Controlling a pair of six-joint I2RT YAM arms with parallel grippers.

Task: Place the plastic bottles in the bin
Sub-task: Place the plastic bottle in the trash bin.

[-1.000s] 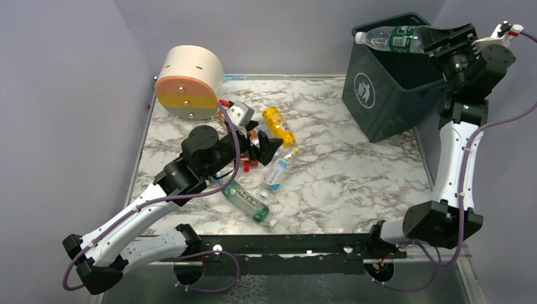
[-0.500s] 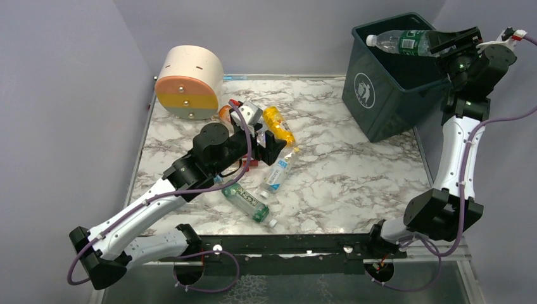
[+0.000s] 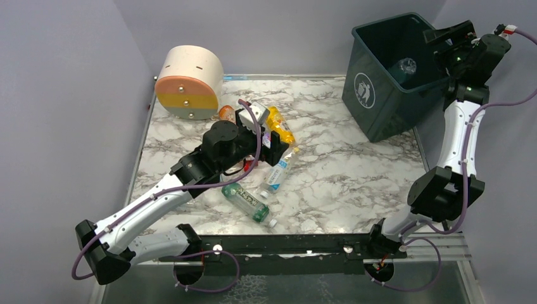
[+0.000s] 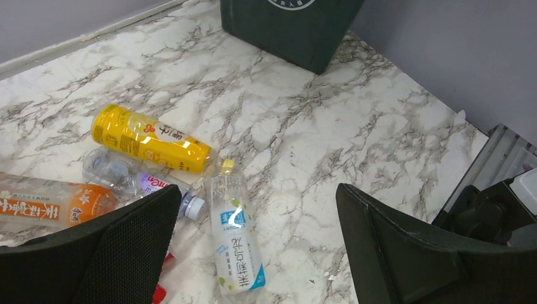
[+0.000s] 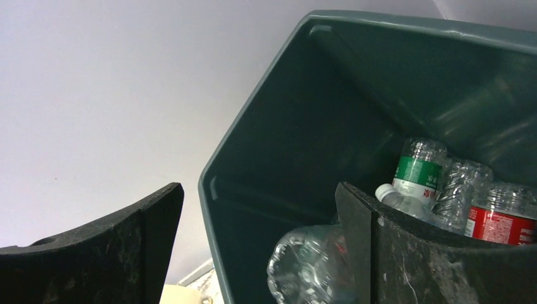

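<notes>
The dark teal bin [image 3: 373, 101] stands at the back right, tilted. My right gripper [image 3: 451, 35] hangs open over its right rim, nothing between its fingers [image 5: 258, 209]. A clear bottle [image 5: 310, 266] lies loose inside the bin [image 5: 278, 145], beside green-label [image 5: 418, 168] and red-label [image 5: 506, 221] bottles. My left gripper [image 3: 278, 147] is open above a cluster of bottles on the table. A clear blue-label bottle [image 4: 237, 240] lies below, between its fingers [image 4: 256, 250]. A yellow bottle [image 4: 149, 139], an orange one [image 4: 50, 206] and a green one [image 3: 248, 201] lie around it.
A cream cylinder [image 3: 189, 82] with an orange and yellow face lies at the back left. The marble table [image 3: 354, 177] ends in a metal rail at the front. Purple walls close in on the left, back and right.
My right gripper opened and let go of the green-label clear bottle, which dropped into the bin. My left arm moved down, over the bottle cluster, still open.
</notes>
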